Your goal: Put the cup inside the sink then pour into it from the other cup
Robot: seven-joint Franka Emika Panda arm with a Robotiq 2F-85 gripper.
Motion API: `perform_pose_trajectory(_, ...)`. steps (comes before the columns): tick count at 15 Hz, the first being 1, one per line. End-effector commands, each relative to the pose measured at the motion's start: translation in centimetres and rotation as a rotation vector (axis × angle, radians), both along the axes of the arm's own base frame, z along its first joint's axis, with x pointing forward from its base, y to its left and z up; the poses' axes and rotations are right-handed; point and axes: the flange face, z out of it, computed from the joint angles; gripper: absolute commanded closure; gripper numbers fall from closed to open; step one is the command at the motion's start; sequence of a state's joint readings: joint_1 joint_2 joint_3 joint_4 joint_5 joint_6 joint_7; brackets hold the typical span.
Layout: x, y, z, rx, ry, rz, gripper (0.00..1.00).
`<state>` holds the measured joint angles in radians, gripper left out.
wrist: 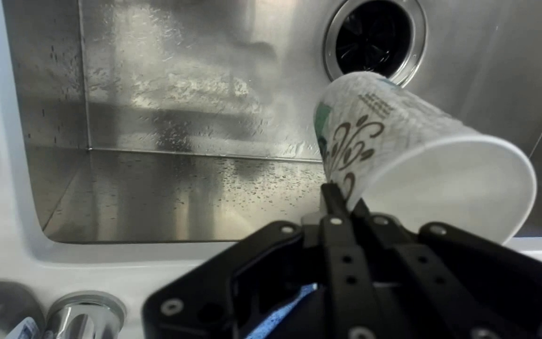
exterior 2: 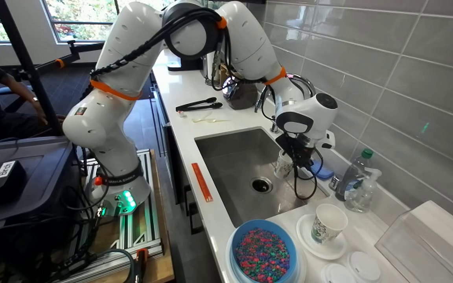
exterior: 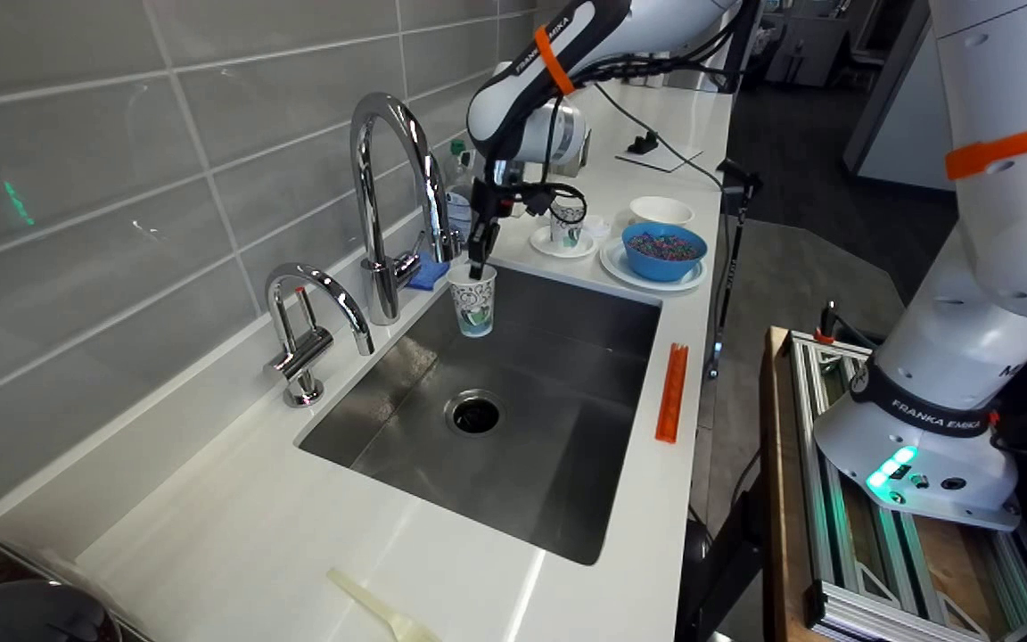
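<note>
My gripper [wrist: 347, 200] is shut on the wall of a white patterned paper cup [wrist: 393, 127] at its rim, one finger inside and one outside. In both exterior views this cup [exterior: 475, 308] [exterior 2: 282, 165] is about upright, over the steel sink [exterior: 558, 401] on its tap side. Its base hangs clear of the sink floor. The visible inside of the cup looks white; its bottom is hidden. Another patterned cup [exterior 2: 326, 226] stands upright on a small white plate [exterior 2: 333, 253] on the counter beside the sink; it also shows in an exterior view [exterior: 567, 234], partly behind cables.
A tall tap [exterior: 366, 196] and a smaller tap [exterior: 299, 357] rise along the wall edge. A blue bowl [exterior 2: 264, 251] of coloured bits, white lids [exterior 2: 363, 266], soap bottles [exterior 2: 354, 177] and a blue sponge [exterior 2: 323, 171] are near the sink. An orange strip [exterior: 672, 392] lies at the front edge.
</note>
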<state>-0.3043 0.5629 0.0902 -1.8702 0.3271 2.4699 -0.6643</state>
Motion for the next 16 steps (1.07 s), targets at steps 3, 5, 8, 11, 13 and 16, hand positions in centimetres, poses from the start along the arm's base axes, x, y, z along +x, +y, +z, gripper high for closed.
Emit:
perform_pose_trajectory(3,-0.5,-0.5,-4.7,-0.043,-0.071,-0.041,0.99)
perform_pose_trajectory(5,-1.1,-0.8,-6.6,-0.058,-0.083,-0.041,0.99)
perform_pose_trajectory(8,-2.5,-1.6,-8.9,-0.069,-0.07,-0.037,0.99)
perform_pose_trajectory(11,-3.8,-2.4,-11.0,-0.083,-0.049,-0.055,0.99)
perform_pose_trajectory(13,-4.2,-2.6,-12.0,-0.085,-0.046,-0.063,0.99)
perform_pose_trajectory(16,-4.2,-2.4,-12.8,-0.069,-0.052,-0.082,0.99)
